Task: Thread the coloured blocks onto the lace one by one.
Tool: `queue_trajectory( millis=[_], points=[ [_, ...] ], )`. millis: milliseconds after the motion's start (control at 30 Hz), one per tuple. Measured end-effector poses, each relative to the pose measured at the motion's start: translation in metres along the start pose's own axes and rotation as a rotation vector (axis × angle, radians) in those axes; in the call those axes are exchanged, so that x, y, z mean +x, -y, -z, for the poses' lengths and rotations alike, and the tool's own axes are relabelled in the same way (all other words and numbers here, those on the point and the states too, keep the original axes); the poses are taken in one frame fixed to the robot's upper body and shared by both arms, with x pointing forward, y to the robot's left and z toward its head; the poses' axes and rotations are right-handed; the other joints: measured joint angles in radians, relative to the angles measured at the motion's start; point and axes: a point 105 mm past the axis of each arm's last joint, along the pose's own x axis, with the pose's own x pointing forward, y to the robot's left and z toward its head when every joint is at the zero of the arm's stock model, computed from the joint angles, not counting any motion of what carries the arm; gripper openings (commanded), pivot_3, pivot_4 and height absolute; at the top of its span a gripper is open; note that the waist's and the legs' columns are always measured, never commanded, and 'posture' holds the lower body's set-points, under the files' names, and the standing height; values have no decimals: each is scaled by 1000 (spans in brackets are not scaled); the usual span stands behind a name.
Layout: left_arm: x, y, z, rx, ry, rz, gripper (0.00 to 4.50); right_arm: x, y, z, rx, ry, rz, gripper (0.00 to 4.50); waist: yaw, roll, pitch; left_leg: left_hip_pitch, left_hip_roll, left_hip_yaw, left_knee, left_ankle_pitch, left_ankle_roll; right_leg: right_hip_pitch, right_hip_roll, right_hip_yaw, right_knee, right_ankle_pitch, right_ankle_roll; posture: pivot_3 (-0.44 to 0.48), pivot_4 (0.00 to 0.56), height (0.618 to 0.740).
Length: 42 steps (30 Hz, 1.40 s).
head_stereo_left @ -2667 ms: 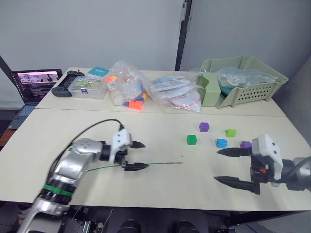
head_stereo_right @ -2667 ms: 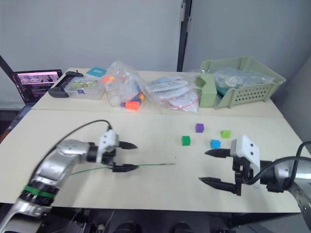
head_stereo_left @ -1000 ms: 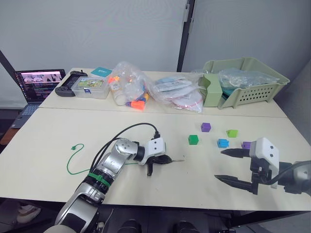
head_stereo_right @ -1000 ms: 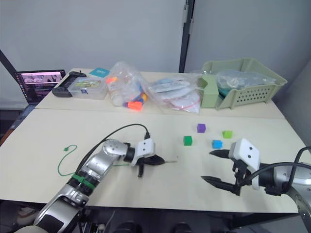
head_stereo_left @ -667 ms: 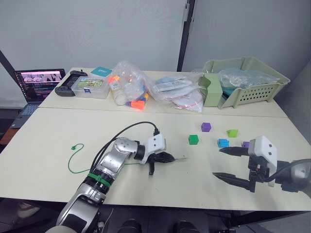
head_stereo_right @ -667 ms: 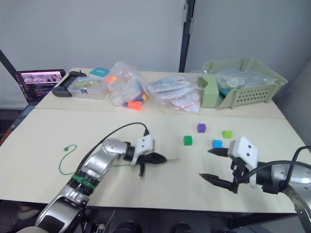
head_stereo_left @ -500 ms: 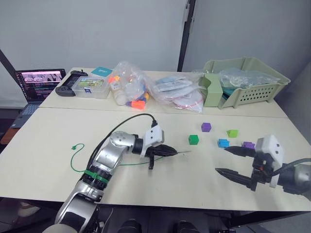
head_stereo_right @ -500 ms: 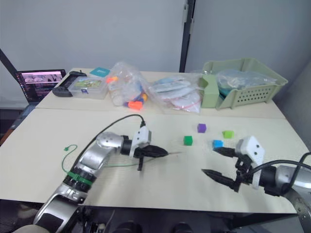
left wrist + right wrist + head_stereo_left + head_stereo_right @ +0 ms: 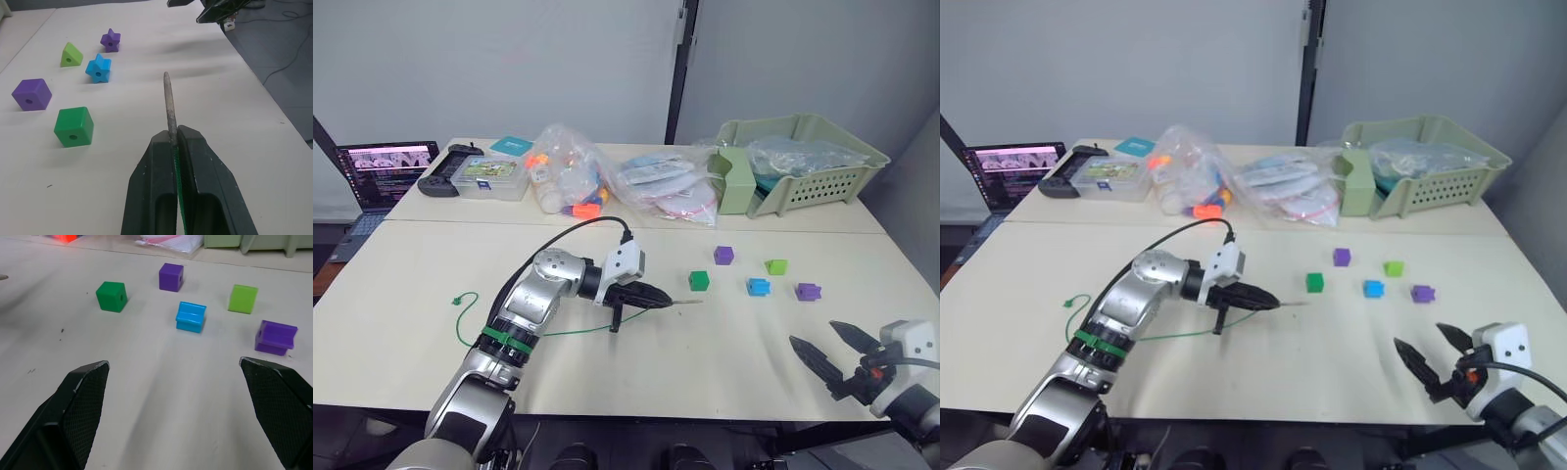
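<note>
Lace [image 9: 169, 105] tip between left claw [image 9: 174, 142] fingers

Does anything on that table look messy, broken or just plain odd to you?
Nothing stands out. The five coloured blocks sit loose but apart on the table; the left pincer grips the green lace near its stiff tip, and the rest trails across the tabletop, untangled.

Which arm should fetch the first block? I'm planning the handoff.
Probably right: the right gripper is open and free, on the blocks' side, while the left gripper is shut on the lace. The purple star block looks nearest.
</note>
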Motion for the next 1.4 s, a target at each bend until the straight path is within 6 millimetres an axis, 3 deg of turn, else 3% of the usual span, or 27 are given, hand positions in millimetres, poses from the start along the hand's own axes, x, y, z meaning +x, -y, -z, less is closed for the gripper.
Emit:
queue_trajectory(
  millis=[100,233,533,767,1000,1167,1267,1400],
  points=[
    [-3,3,3,-24,-11,7,35,1,12,11,-4,-21,44,4500,-6,0,0,0,0,0,0,0,0,0,0,0,0,0,0,0,150,737],
    [-2,9,6,-39,-14,1,35,19,36,23,-24,-39,112,4500,-11,1,0,1,0,1,0,0,0,0,0,1,0,0,0,0,150,737],
    [-5,16,7,-47,-27,-76,35,78,71,13,-40,-27,109,4500,-10,2,-1,1,0,1,-1,0,0,0,0,2,0,0,0,0,150,737],
    [-10,19,5,-60,-29,-125,35,113,86,5,-79,-33,121,4500,-8,2,-1,1,-1,1,-1,0,0,0,-1,2,0,0,0,0,150,737],
    [-14,20,4,-66,-36,-152,35,122,95,2,-95,-36,168,4500,-8,2,-1,0,-1,1,-1,0,1,-1,-1,2,0,0,0,0,150,737],
    [-14,19,4,-68,-38,-161,35,120,82,13,-62,-55,164,4500,-8,2,-1,0,-1,0,-1,0,1,0,-1,2,0,0,0,0,150,737],
    [-14,19,4,-68,-37,-160,0,118,74,23,-34,-68,172,3748,-8,2,-1,0,-1,0,-1,0,1,-1,-1,2,0,0,0,0,150,737],
    [-12,20,4,-67,-33,-152,0,117,71,30,1,-80,205,2357,-8,2,-1,1,-1,1,-1,0,1,-1,-1,2,1,0,0,0,150,737]
  ],
)
